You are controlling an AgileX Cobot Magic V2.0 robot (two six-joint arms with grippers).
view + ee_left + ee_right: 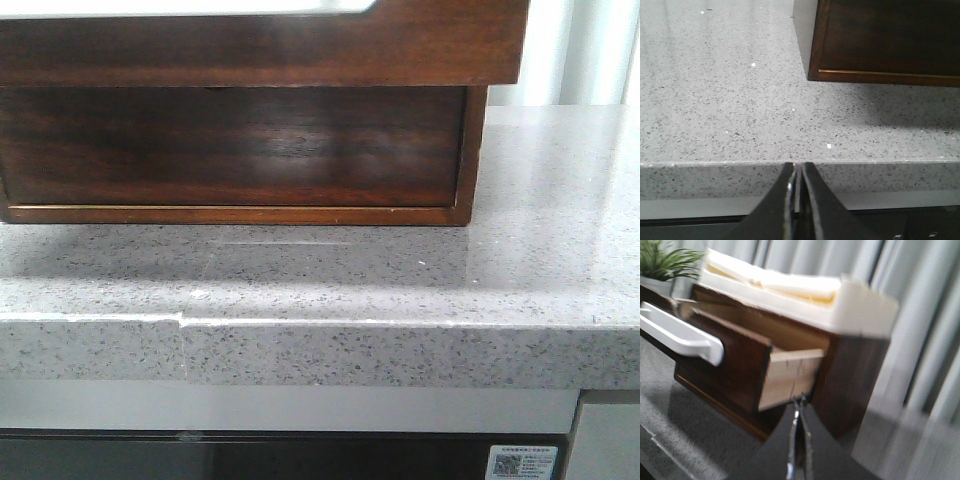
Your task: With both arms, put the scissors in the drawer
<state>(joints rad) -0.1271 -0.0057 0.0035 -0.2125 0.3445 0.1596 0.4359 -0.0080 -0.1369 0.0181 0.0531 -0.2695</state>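
The scissors are not in view in any frame. The drawer (260, 45) stands pulled out at the top of the wooden box (230, 150); its white handle shows along the top edge. Neither gripper shows in the front view. In the blurred right wrist view the drawer (735, 370) sticks out of the box, with a white handle on its front. My right gripper (800, 399) is shut with nothing visible in it, its tips near the drawer's pale wood side. My left gripper (797, 165) is shut and empty at the counter's front edge, short of the box corner (815, 70).
The box stands on a grey speckled stone counter (400, 270) with a thick front edge (330, 350). White foam (790, 290) lies on top of the box. A green plant (665, 260) and grey curtains (920, 315) stand behind it.
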